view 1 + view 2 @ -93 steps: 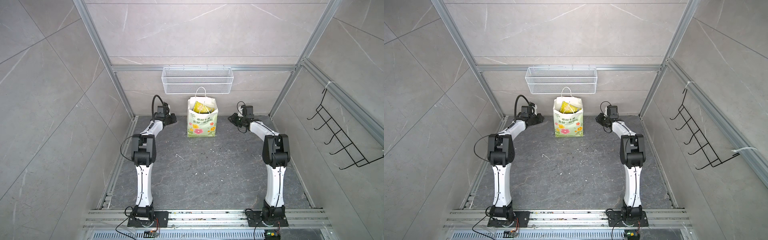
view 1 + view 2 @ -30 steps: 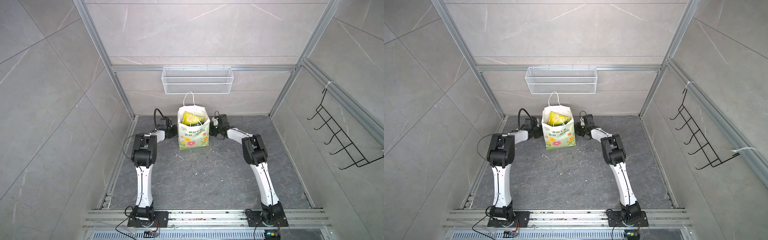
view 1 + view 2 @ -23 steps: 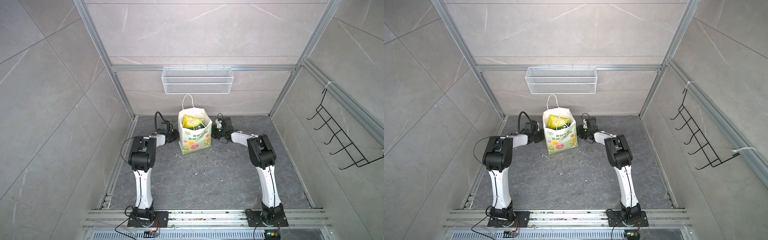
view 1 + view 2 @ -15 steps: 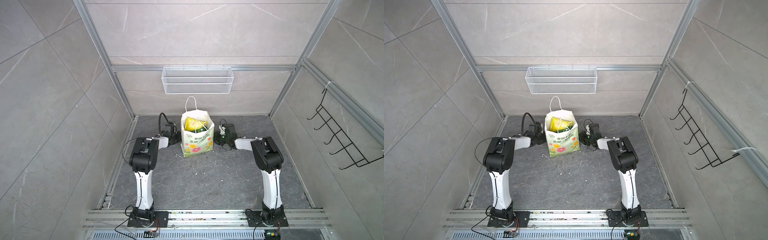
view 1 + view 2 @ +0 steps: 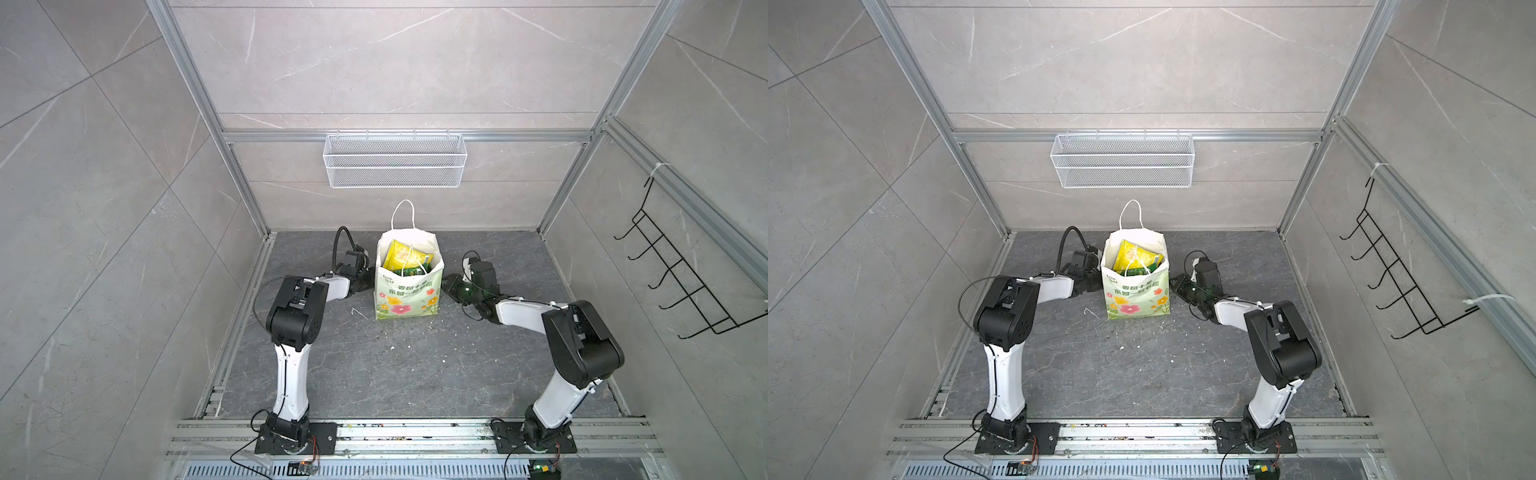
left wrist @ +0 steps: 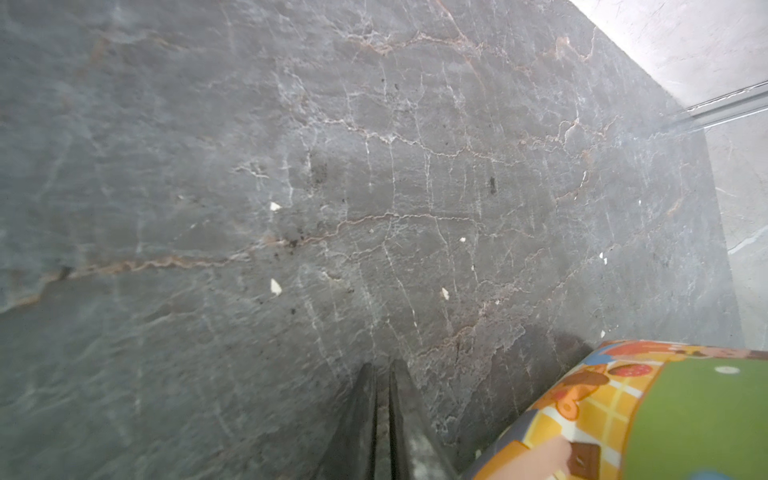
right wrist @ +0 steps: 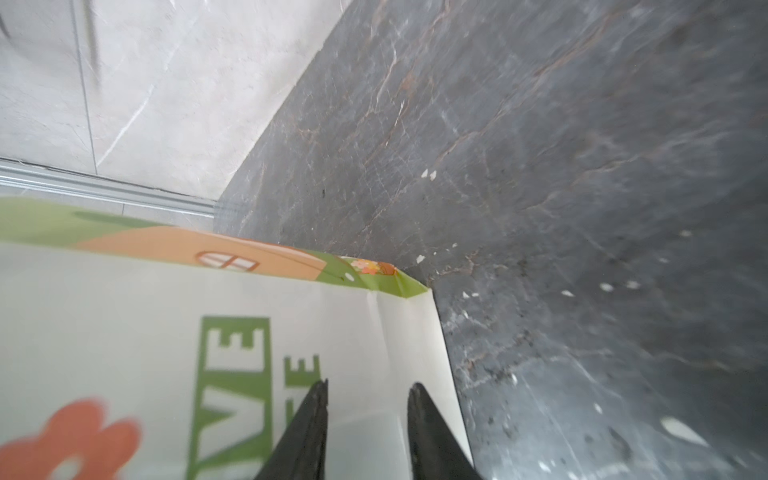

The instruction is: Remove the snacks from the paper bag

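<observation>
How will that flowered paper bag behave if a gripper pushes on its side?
The paper bag will probably slide or tip: it stands tall on a small base on the smooth stone floor. Its thin walls likely buckle; creases show at a corner. The yellow chip bag sits high inside, so it may be top-heavy.

The paper bag (image 5: 405, 299) stands upright just below the wire mesh basket (image 5: 395, 166), mouth open. Its front is pale green with flowers and green lettering. One white cord handle rises towards the basket; the other droops inside. A yellow packet (image 5: 400, 254) leans inside on the basket side, with green packets (image 5: 409, 271) lower down.
</observation>
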Controlling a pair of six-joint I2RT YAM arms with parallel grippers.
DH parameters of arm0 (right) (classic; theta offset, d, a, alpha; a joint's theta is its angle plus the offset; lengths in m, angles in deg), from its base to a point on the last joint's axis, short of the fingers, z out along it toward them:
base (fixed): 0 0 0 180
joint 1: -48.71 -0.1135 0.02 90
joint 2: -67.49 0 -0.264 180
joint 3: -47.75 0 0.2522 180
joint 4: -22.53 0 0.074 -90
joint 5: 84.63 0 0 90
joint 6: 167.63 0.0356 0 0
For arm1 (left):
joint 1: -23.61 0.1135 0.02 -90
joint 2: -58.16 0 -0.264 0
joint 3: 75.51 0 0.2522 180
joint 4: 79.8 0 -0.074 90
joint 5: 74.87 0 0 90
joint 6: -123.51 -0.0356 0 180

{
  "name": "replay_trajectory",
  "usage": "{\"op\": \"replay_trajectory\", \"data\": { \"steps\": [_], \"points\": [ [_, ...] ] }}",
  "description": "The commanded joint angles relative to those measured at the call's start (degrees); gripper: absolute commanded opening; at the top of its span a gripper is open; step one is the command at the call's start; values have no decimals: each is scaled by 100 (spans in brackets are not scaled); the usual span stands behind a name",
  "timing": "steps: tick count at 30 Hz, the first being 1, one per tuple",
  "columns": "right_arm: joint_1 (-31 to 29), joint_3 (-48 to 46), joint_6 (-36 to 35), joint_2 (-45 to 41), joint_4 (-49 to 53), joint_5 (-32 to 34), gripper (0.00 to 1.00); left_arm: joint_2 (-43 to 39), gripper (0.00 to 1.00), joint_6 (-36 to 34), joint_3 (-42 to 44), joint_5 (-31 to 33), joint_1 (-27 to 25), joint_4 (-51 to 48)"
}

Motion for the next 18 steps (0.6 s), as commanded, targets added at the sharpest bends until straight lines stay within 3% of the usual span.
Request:
{"op": "replay_trajectory", "data": {
  "steps": [1,7,13,18],
  "points": [
    [55,3,-232,-365,180,538,40,-383,13,-264,70,241,-33,-149],
    [569,906,-419,315,466,-226,45,-933,18,100,706,696,282,389],
    [542,1698,-585,1179,937,-553,42,-1450,19,105,1288,794,411,339],
    [381,1722,-777,1277,1167,-517,41,-1785,20,147,1735,752,400,191]
  ]
}}
